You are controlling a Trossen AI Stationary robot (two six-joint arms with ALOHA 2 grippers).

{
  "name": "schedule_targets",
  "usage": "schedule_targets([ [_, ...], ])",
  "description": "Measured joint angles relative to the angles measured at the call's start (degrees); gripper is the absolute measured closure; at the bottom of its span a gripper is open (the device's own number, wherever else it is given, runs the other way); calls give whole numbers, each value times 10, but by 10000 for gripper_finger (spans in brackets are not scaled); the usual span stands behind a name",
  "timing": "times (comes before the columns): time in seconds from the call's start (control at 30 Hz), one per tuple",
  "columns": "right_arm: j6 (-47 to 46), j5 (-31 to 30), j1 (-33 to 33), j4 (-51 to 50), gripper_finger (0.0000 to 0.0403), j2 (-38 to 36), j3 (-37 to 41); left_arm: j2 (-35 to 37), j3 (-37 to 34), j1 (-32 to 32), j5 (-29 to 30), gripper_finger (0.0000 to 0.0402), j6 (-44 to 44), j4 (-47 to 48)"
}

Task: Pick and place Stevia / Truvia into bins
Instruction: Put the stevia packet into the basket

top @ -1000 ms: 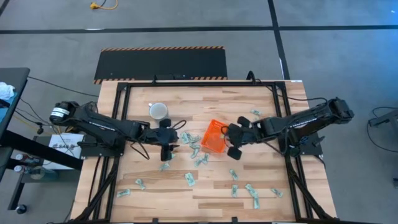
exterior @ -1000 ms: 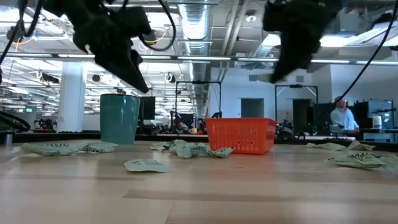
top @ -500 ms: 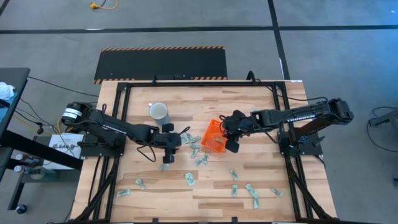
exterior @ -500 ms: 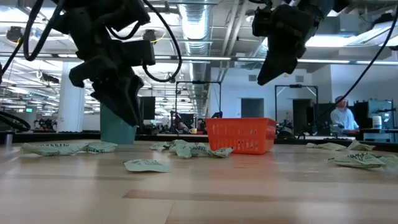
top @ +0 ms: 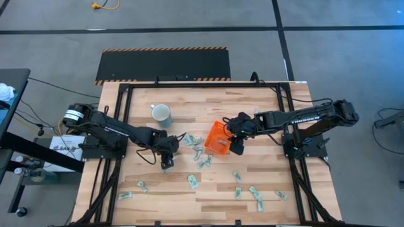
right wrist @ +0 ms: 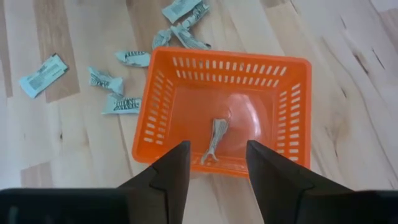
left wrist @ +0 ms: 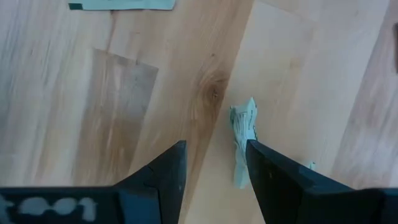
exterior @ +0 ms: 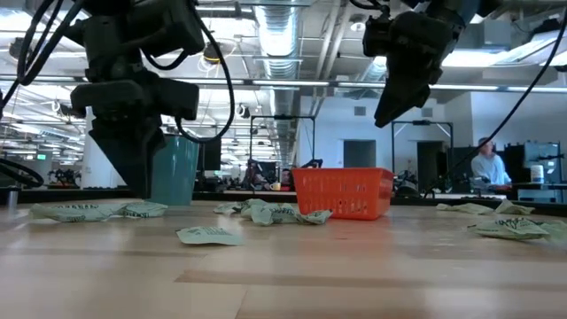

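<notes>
A crumpled sachet (left wrist: 243, 140) lies just beyond the spread left claw (left wrist: 214, 163); the spread right claw (right wrist: 216, 163) hangs above the orange bin (right wrist: 161, 106).

A robotics lab or open industrial workspace: exposed ceiling ducts (exterior: 282, 35) at the frame's top, a person (exterior: 489, 165) at right, grey floor (top: 189, 16) around the framed desk (top: 208, 101).

A bright-orange square basket (right wrist: 224, 109) with slotted low walls sits mid-table, one twisted sachet (right wrist: 215, 140) lying inside. Pale green-and-white sachets (top: 193, 182) lie scattered flat or crumpled on the wood around it.
</notes>
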State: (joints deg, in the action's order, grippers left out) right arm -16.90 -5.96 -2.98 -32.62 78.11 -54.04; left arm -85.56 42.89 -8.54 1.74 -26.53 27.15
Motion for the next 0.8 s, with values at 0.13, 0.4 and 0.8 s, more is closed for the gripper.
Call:
schedule_targets([
  [0.13,0,0,0,-4,258,0,0,-8,0,-4,-14,247,-2,-6],
  [0.4,-1,-1,0,-8,264,0,0,-54,7,-18,-19,247,-2,-21],
  [0.8,-2,-3,0,-13,276,0,0,-61,7,-19,0,273,23,-20],
])
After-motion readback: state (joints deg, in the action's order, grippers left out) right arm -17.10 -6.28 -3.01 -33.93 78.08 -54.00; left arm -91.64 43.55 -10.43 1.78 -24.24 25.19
